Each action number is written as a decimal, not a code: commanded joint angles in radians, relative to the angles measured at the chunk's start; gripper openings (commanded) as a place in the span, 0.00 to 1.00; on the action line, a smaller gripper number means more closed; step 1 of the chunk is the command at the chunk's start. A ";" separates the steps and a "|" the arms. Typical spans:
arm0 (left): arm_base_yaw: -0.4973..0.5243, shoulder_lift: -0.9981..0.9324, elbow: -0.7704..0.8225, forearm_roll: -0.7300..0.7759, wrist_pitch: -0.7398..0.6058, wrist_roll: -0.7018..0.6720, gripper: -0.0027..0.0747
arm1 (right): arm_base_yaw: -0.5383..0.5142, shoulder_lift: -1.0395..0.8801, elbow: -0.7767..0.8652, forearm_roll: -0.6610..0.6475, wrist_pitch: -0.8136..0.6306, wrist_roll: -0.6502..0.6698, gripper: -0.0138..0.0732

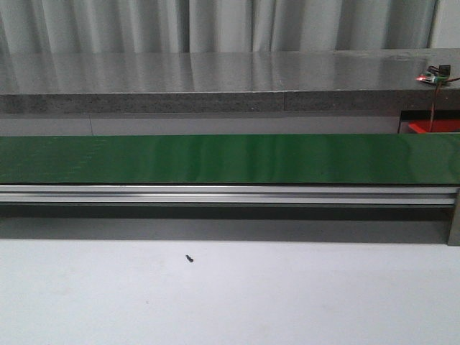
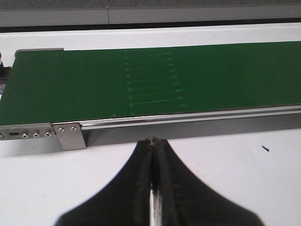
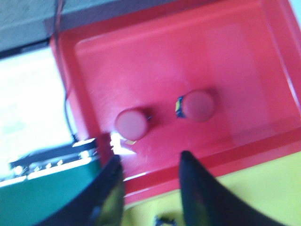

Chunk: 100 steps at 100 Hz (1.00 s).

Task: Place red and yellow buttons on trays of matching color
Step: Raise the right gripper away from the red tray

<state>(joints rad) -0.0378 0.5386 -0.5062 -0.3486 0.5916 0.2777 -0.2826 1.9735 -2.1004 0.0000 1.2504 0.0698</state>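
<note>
Two red buttons (image 3: 131,123) (image 3: 199,105) lie side by side in the bright red tray (image 3: 155,56) in the right wrist view. My right gripper (image 3: 150,157) is open and empty, its fingertips above the tray's near rim, apart from both buttons. A yellow surface (image 3: 263,188) borders the red tray; I cannot tell whether it is a tray. A corner of the red tray shows at the far right of the front view (image 1: 435,127). My left gripper (image 2: 153,141) is shut on nothing above the white table, just before the belt. Part of a button shows on the yellow surface.
The long dark green belt (image 1: 230,158) with its aluminium rail runs across the table; its end shows in the left wrist view (image 2: 141,80). A small black screw (image 1: 189,258) lies on the white table. A small circuit board with wires (image 1: 435,74) sits at the back right.
</note>
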 commanded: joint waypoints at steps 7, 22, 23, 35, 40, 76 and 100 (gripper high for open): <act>-0.010 0.001 -0.029 -0.022 -0.066 -0.002 0.01 | 0.071 -0.149 0.071 0.006 0.083 -0.008 0.27; -0.010 0.001 -0.029 -0.022 -0.066 -0.002 0.01 | 0.141 -0.234 0.169 0.006 0.083 -0.007 0.18; -0.010 0.001 -0.029 -0.022 -0.066 -0.002 0.01 | 0.147 -0.239 0.180 0.006 0.083 -0.007 0.17; -0.010 0.001 -0.029 -0.022 -0.066 -0.002 0.01 | 0.180 -0.330 0.277 0.012 0.072 0.001 0.14; -0.010 0.001 -0.029 -0.022 -0.066 -0.002 0.01 | 0.188 -0.373 0.325 0.023 0.059 0.002 0.14; -0.010 0.001 -0.029 -0.022 -0.066 -0.002 0.01 | 0.199 -0.685 0.595 0.078 -0.064 0.002 0.14; -0.010 0.001 -0.029 -0.022 -0.066 -0.002 0.01 | 0.199 -0.915 0.789 0.086 -0.137 0.002 0.14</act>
<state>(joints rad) -0.0378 0.5386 -0.5062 -0.3486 0.5916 0.2777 -0.0825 1.1491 -1.3443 0.0807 1.1815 0.0718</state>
